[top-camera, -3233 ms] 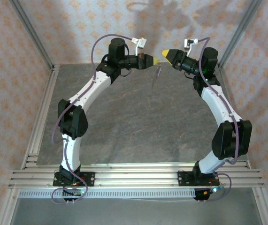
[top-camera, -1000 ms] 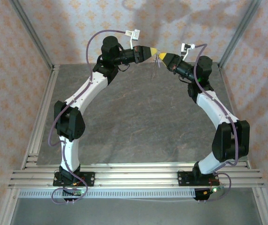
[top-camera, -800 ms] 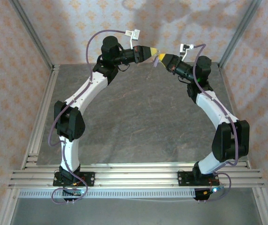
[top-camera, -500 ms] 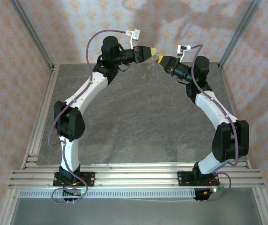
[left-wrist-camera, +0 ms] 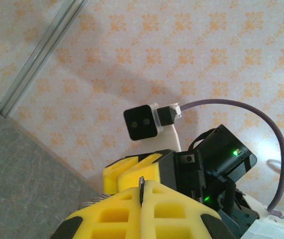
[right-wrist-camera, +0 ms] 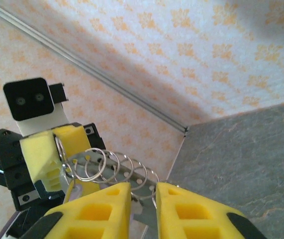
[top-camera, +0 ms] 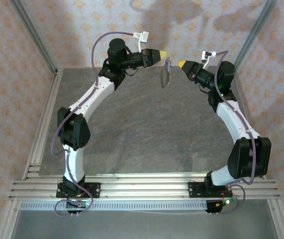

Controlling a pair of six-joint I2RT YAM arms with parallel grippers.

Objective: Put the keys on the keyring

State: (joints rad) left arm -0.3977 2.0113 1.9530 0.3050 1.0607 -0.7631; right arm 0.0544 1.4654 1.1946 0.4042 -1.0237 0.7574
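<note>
The left pincer (top-camera: 161, 53), a pair of yellow blocky fingers on a black wrist, is held in the air above the middle of the far edge of the grey stone-patterned surface (top-camera: 146, 129). Its fingers are pressed together on the end of the keyring's wire coil. In the left wrist view a narrow metal edge is seen nipped in the seam between the fingers (left-wrist-camera: 127, 199). The keyring is hung from that grip and is clear of the surface below. In the right wrist view it is shown as a flat grey strip with a row of holes and a wire coil wound through them.

The small lilac-headed key cannot be made out in any view, so it cannot be told whether it is on the keyring.

The right pincer (top-camera: 180, 63), of the same yellow make, is pointed at the keyring from just beside it, without contact. Its fingers (right-wrist-camera: 107, 204) are set slightly apart, and nothing is seen clamped between them.

The step in hand is judged to be a handover, done in mid-air with the keyring presented by one arm to the other. For the next move the keyring should be kept steady for the right pincer to grip and its coil checked for the key. If the key is absent, it is to be picked up and its hole fed onto the wire.
</note>
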